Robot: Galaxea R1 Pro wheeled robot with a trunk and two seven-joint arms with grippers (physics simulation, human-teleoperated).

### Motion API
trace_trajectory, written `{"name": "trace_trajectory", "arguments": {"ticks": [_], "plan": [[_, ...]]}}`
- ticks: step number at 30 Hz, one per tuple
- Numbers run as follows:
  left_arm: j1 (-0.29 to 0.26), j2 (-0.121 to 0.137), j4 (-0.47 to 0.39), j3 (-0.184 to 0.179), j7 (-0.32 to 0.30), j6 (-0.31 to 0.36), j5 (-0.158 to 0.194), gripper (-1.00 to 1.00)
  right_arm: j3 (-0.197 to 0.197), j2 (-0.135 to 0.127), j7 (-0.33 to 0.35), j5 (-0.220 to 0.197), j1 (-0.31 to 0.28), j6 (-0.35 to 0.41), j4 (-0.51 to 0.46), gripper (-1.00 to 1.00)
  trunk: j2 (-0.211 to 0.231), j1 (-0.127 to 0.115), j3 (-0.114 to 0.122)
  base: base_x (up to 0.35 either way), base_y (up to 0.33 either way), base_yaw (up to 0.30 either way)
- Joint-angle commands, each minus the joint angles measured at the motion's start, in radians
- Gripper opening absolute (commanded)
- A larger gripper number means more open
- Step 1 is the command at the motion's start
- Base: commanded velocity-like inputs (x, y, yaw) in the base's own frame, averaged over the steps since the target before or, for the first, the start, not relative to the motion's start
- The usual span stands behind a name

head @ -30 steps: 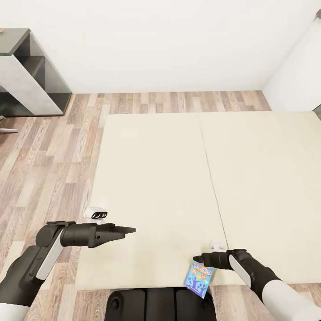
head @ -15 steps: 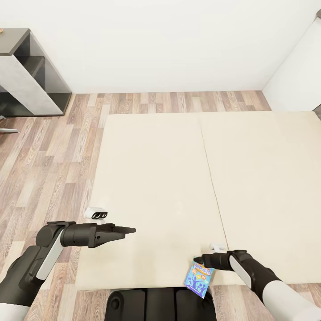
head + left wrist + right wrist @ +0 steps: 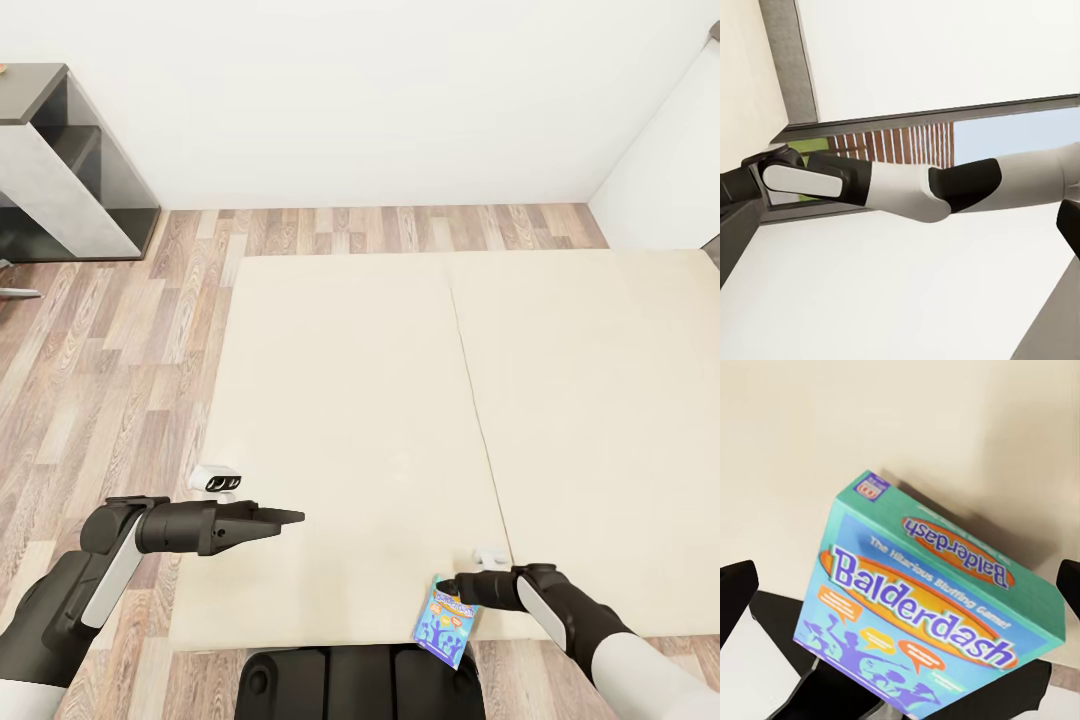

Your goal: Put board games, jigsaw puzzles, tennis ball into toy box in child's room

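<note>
A light-blue board game (image 3: 447,620), lettered "Balderdash" (image 3: 922,607), sits tilted at the near edge of the cream bed (image 3: 350,400), partly overhanging it. My right gripper (image 3: 447,583) is at the box's upper end. In the right wrist view its fingers (image 3: 736,592) stand wide apart on either side of the box, with a gap showing on one side. My left gripper (image 3: 290,518) hovers over the bed's near left part with nothing in it. The toy box, table, jigsaw puzzles and tennis ball are out of view.
Wood-plank floor (image 3: 110,380) runs left of and behind the bed. A dark-grey desk (image 3: 60,160) stands at the back left by the white wall. A white panel (image 3: 670,150) closes the back right. My black base (image 3: 350,680) is against the bed's front edge.
My right arm has drawn back slightly towards me and a little lower. The board game has hardly shifted. The left arm has not moved.
</note>
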Motion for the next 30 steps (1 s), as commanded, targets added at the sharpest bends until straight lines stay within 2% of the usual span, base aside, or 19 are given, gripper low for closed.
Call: {"name": "trace_trajectory", "arguments": {"ticks": [1,30], "plan": [[-0.001,0.001,0.0,-0.002,-0.002,0.011,0.003,1.0,0.005,-0.001,0.0,-0.004,0.0,0.003,-0.001,1.0,-0.002,0.001,-0.001,0.0,0.0,0.0],[-0.001,0.001,0.001,-0.001,-0.003,0.011,0.003,1.0,0.005,-0.002,-0.003,-0.005,0.001,0.003,0.053,1.0,-0.002,0.001,-0.001,0.0,0.0,0.0]]}}
